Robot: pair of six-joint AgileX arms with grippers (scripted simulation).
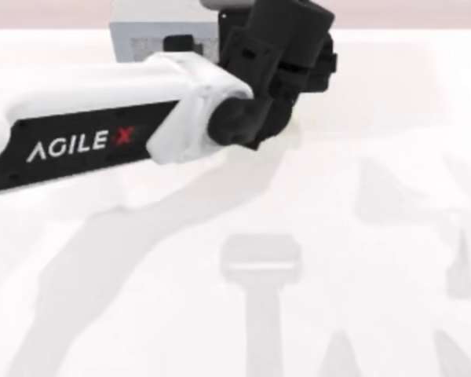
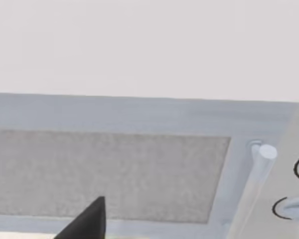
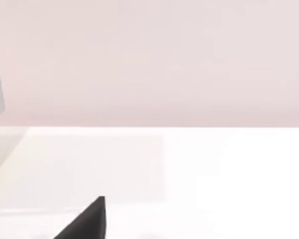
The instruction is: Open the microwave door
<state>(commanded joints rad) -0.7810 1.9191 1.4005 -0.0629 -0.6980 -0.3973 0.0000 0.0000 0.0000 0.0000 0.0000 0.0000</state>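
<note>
Left arm reaches across the white worktop to the small boxy silver-grey microwave at the far edge, left of centre. Left gripper sits close before the flat silver-grey microwave door with its speckled mesh window — whether wide or narrow, cannot tell. Door looks shut. Rigid hinged panel, smooth metal, likely slippery — best held by the pale cylindrical bar handle beside the knob panel. Right arm not seen from above.

A pale, nearly white table filled most of the scene, with soft grey shadows lying across its near half. Beyond its far edge rose a plain pinkish wall, bare and evenly lit.
</note>
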